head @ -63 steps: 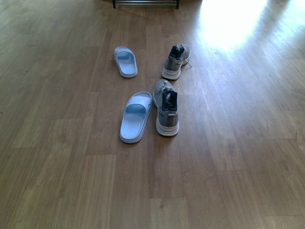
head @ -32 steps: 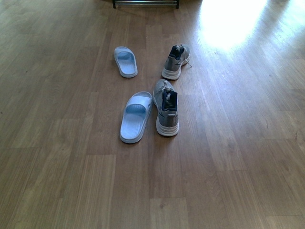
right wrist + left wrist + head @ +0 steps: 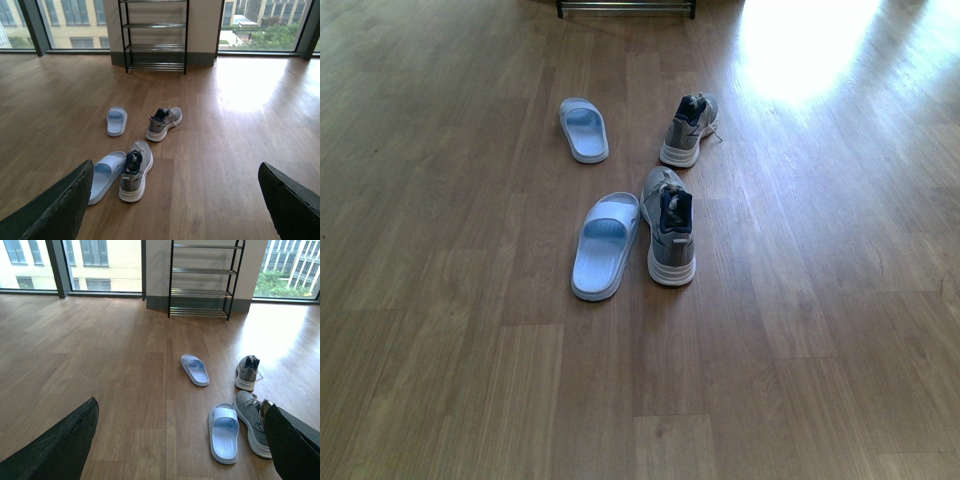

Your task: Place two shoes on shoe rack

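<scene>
Grey near sneaker (image 3: 670,228) sits on the wood floor (image 3: 820,350), near slide (image 3: 604,245) just beside at nine o'clock; far sneaker (image 3: 689,130) and far slide (image 3: 584,129) lie beyond. Shoe rack (image 3: 625,8) at twelve o'clock, well apart. Left gripper (image 3: 180,407), right gripper (image 3: 175,167): both spread wide, empty.

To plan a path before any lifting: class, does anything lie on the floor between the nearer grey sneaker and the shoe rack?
Partly. Ahead of the nearer sneaker, the farther sneaker and the farther slide lie on the floor, a bare gap between them. Beyond those, nothing visible stands before the shoe rack.
</scene>
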Action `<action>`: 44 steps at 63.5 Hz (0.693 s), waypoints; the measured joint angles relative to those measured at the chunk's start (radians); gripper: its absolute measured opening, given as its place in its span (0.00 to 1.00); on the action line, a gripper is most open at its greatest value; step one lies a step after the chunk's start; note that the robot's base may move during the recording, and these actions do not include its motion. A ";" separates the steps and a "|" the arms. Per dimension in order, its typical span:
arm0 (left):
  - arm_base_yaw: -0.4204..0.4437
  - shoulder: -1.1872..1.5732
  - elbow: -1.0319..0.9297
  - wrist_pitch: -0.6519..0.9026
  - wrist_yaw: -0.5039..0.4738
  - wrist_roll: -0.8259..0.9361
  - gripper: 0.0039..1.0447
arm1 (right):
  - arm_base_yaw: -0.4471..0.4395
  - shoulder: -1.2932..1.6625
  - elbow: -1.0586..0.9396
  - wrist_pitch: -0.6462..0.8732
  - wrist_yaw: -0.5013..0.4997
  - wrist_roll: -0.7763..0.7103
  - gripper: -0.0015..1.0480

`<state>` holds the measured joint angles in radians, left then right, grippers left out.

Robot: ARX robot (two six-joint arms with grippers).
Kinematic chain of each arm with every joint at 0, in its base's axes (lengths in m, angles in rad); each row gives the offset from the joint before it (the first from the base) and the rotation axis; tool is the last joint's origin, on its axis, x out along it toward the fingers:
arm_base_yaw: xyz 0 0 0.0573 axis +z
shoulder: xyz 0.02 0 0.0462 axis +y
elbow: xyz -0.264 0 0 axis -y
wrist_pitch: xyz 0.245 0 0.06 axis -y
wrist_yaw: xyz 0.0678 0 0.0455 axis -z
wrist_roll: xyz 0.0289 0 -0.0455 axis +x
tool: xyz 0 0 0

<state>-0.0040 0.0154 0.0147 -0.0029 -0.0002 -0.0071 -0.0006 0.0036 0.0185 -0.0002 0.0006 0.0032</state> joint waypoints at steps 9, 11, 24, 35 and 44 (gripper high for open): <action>0.000 0.000 0.000 0.000 0.000 0.000 0.91 | 0.000 0.000 0.000 0.000 0.000 0.000 0.91; 0.000 0.000 0.000 0.000 0.000 0.000 0.91 | 0.000 0.000 0.000 0.000 0.000 0.000 0.91; 0.000 0.000 0.000 0.000 0.000 0.000 0.91 | 0.000 0.000 0.000 0.000 0.000 0.000 0.91; 0.000 0.000 0.000 0.000 0.000 0.000 0.91 | 0.000 0.000 0.000 0.000 0.000 0.000 0.91; 0.000 0.000 0.000 0.000 0.000 0.000 0.91 | 0.000 0.000 0.000 0.000 0.000 0.000 0.91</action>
<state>-0.0040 0.0154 0.0147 -0.0029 -0.0002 -0.0071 -0.0006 0.0036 0.0185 -0.0002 0.0006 0.0029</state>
